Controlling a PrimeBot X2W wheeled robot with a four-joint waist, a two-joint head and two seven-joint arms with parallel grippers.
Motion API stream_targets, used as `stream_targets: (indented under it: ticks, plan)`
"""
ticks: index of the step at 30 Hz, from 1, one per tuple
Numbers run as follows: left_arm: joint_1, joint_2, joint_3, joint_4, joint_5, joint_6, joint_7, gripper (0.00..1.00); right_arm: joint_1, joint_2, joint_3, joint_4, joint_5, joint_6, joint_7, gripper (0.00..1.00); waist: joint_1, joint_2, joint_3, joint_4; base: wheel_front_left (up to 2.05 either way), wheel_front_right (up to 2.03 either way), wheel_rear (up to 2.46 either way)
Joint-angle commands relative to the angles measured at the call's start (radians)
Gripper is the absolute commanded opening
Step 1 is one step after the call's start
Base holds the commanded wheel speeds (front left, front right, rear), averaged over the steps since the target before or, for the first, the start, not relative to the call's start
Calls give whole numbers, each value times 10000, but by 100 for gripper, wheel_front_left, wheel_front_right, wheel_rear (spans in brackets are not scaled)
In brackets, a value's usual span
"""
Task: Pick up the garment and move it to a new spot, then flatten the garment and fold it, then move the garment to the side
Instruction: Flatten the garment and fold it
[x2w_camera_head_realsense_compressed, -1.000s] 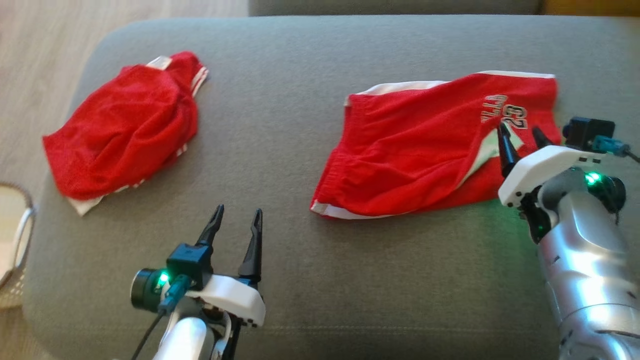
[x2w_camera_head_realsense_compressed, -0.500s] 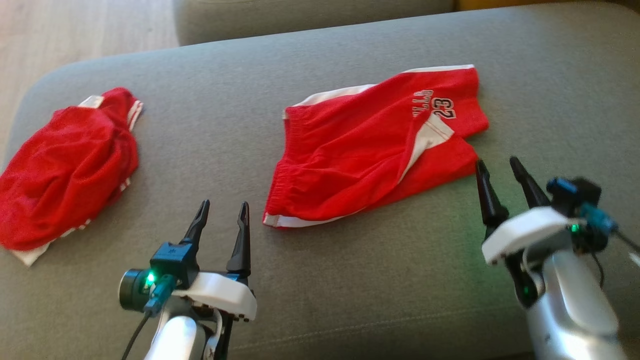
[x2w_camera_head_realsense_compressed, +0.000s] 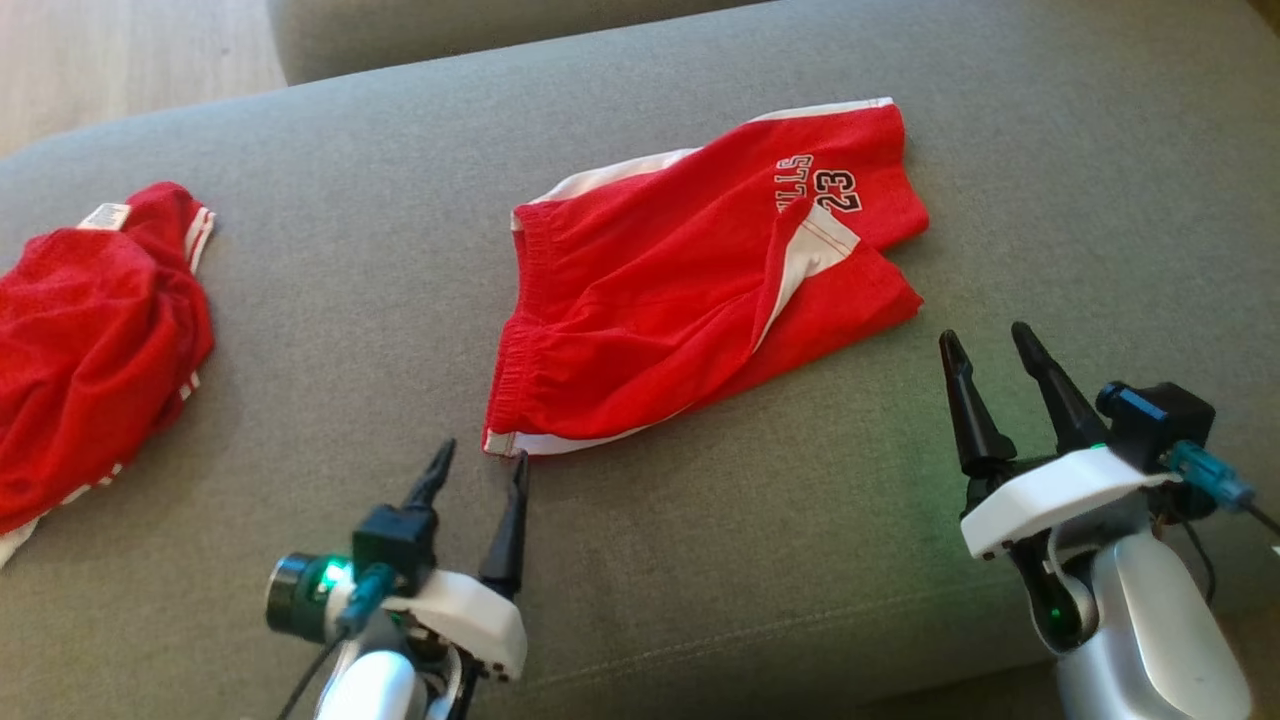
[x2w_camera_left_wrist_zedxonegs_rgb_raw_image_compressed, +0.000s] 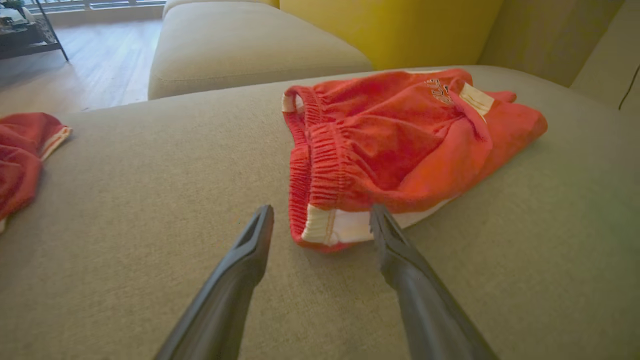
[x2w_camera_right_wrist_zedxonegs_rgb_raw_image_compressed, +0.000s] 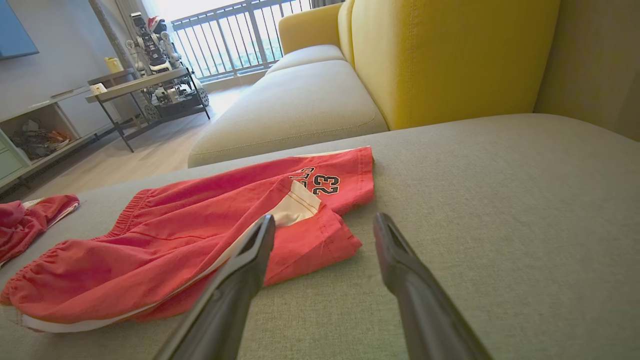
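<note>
Red cloth: the shorts (x2w_camera_head_realsense_compressed: 690, 290) lie spread on a grey cushion (x2w_camera_head_realsense_compressed: 700, 600), waistband to the left, numbered leg to the right, with one leg lapped slantwise over the other and shallow creases across the front. A second red garment (x2w_camera_head_realsense_compressed: 90, 340) sits well apart to the left of the shorts.

Progress, as judged from this layout: the shorts rest loose on the cushion and neither gripper grasps them, so no carry is under way. The cloth looks roughly smoothed and lapped once, but not brought to a neat fold. A tidier fold and the move to the side appear to remain.

Pose: the left gripper (x2w_camera_head_realsense_compressed: 483, 452) stands at the near left corner of the shorts. Its fingers are parted to a moderate gap and hold nothing. In the left wrist view the white-trimmed waistband corner (x2w_camera_left_wrist_zedxonegs_rgb_raw_image_compressed: 325, 227) lies between the two fingertips, and contact cannot be judged. The right gripper (x2w_camera_head_realsense_compressed: 982, 333) stands near the right leg hem (x2w_camera_right_wrist_zedxonegs_rgb_raw_image_compressed: 325, 240) of the shorts, apart from it, fingers likewise spread and empty, pointing toward the cloth. Both forearms approach from the near side of the shorts.
</note>
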Motion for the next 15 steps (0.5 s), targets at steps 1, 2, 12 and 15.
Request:
stream_targets:
  ticks: [1, 2, 12, 15]
  plan:
    - [-546, 69, 187, 10, 238, -72, -53, 100, -112, 22, 183, -462, 65, -4, 26, 100, 0, 0, 76, -88, 0, 0, 0]
    - [-635, 95, 147, 183, 332, -111, -53, 100, -89, 22, 193, -514, 79, -4, 48, 100, 0, 0, 108, -126, 0, 0, 0]
    - [-1288, 147, 128, 930, 784, 20, -53, 100, 25, 22, 160, -673, 168, -4, 181, 100, 0, 0, 319, -322, 0, 0, 0]
    - [-1314, 170, 46, 1074, 803, -129, -53, 96, 16, 22, 97, -659, 164, -4, 195, 100, 0, 0, 346, -318, 0, 0, 0]
